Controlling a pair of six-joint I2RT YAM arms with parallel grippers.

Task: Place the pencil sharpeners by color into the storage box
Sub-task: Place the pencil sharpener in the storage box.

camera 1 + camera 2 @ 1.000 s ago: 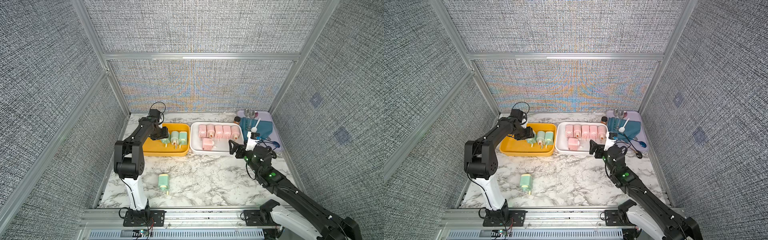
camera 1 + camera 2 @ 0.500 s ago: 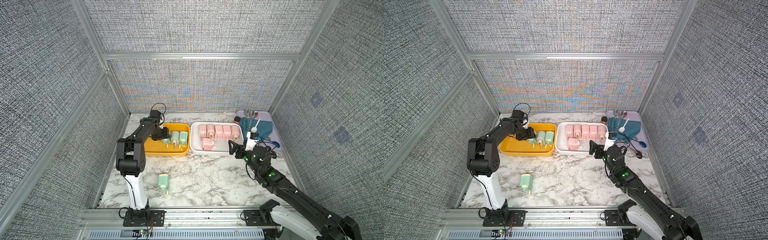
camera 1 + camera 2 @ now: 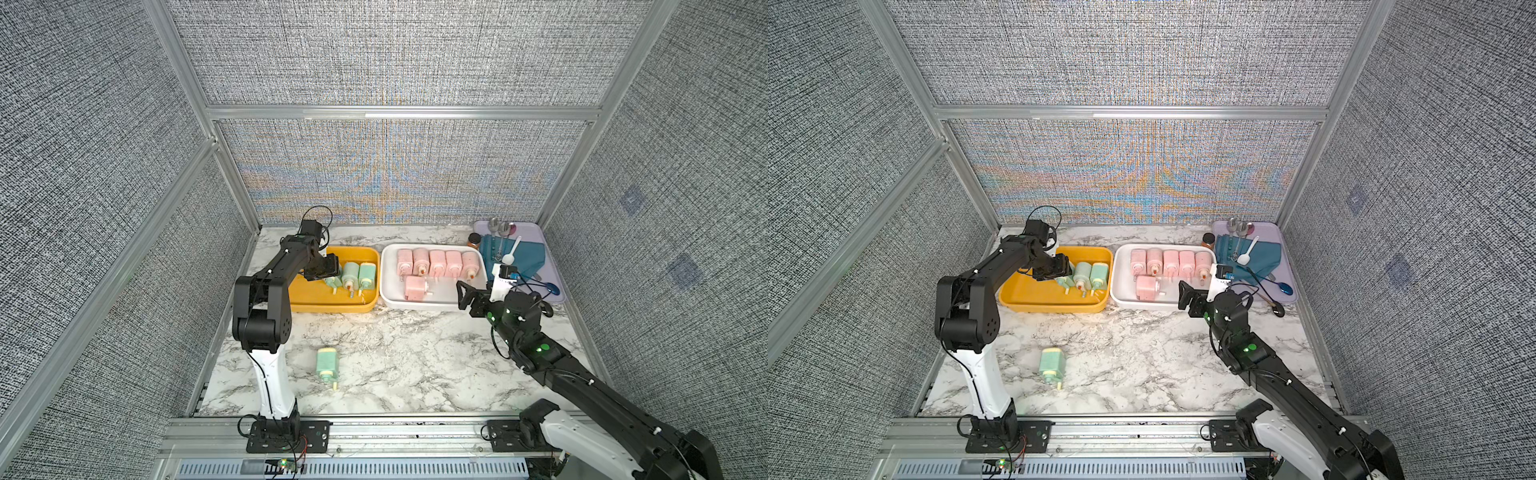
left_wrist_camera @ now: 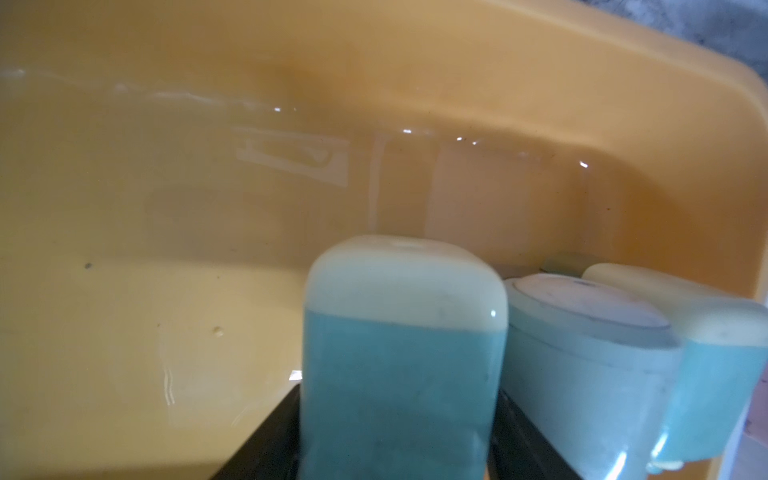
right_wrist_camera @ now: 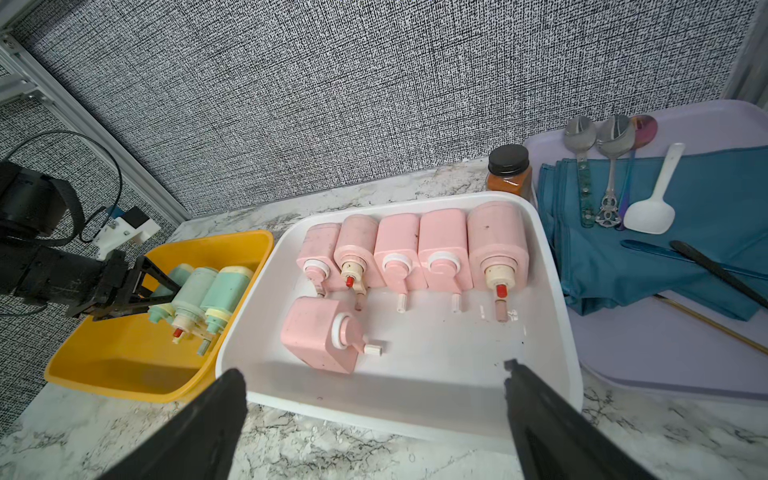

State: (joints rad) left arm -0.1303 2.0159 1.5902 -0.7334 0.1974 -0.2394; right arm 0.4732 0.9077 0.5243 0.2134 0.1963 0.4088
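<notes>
Pink pencil sharpeners, six by my count, all lie in the white bin just beside the yellow bin, on the side toward my right arm. Five are in a row at the back and one sits alone nearer me. Green pencil sharpeners number four. Three are packed side by side inside the yellow bin, at its end nearest the white bin. The fourth green sharpener lies on its side on the marble surface, well in front of the yellow bin.

My left arm folds at the elbow and comes in over the yellow bin's back corner, wrist dipped inside. My left fingers stand on either side of the outermost green sharpener, the one farthest from the white bin. Whether they press it or only flank it I cannot tell.

My right arm stretches low and forward. My right fingers are spread wide with nothing between them, at the white bin's near rim.

Beyond the white bin from the yellow bin stand one spice jar and one lavender tray. The tray holds one teal cloth, two silver spoons and one white spoon.
</notes>
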